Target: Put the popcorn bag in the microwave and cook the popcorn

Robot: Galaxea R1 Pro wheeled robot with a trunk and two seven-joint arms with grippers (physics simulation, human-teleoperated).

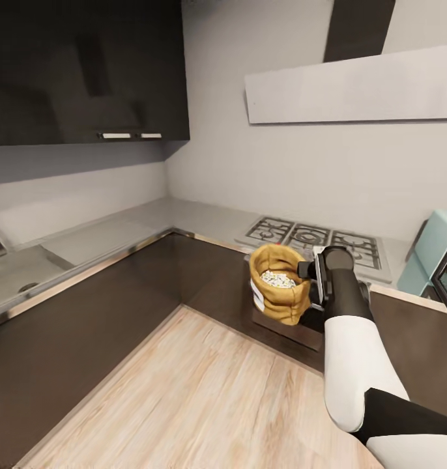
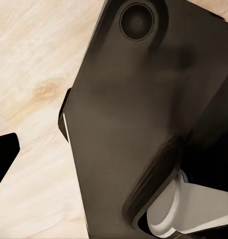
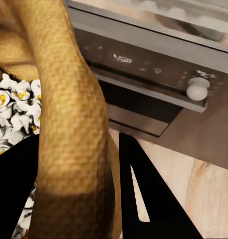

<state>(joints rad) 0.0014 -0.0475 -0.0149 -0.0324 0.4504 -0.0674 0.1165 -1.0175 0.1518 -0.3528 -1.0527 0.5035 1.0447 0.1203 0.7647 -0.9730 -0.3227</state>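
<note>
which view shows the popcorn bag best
The head view: the whole popcorn bag shows, held by its rim in the right gripper in front of the oven, popcorn at its top. The right wrist view gives a close-up of its rolled rim. The left wrist view faces the floor.

Tan popcorn bag (image 1: 280, 284), mint microwave (image 1: 432, 254)

The head camera looks down from far; the right wrist camera sits very close to the popcorn bag (image 1: 279, 284) (both see it) — the left faces the floor (image 2: 29, 84).
</note>
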